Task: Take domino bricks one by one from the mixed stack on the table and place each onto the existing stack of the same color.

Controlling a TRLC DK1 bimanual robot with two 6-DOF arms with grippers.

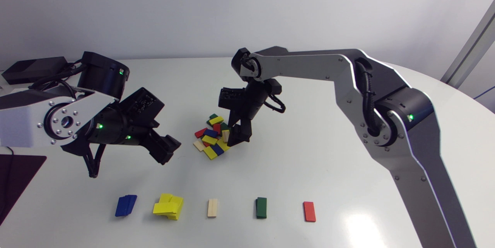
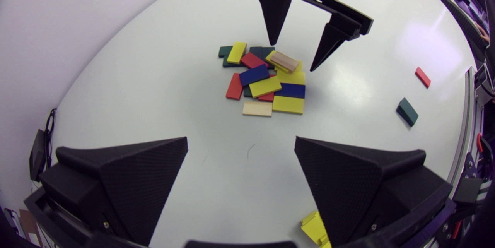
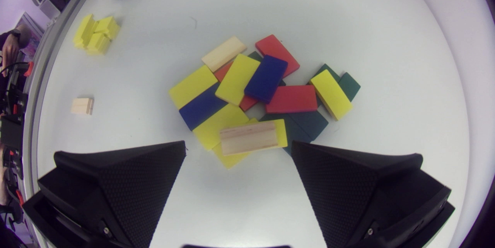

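Note:
The mixed pile of domino bricks (image 1: pixel 212 136) lies mid-table: yellow, blue, red, dark green and pale wood pieces. My right gripper (image 1: pixel 238 136) hangs open over the pile's right edge. Its fingers straddle a pale wood brick (image 3: pixel 249 137) lying on top of yellow ones, without touching it. My left gripper (image 1: pixel 166 150) is open and empty, held off the table left of the pile. Along the front edge stand the sorted stacks: blue (image 1: pixel 126 205), an untidy yellow (image 1: pixel 168 206), wood (image 1: pixel 212 207), green (image 1: pixel 261 207) and red (image 1: pixel 309 211).
A black box (image 1: pixel 33 69) sits at the back left corner and a dark mat (image 1: pixel 15 178) lies at the left front edge. Bare tabletop spreads between the pile and the front row, and to the right of the pile.

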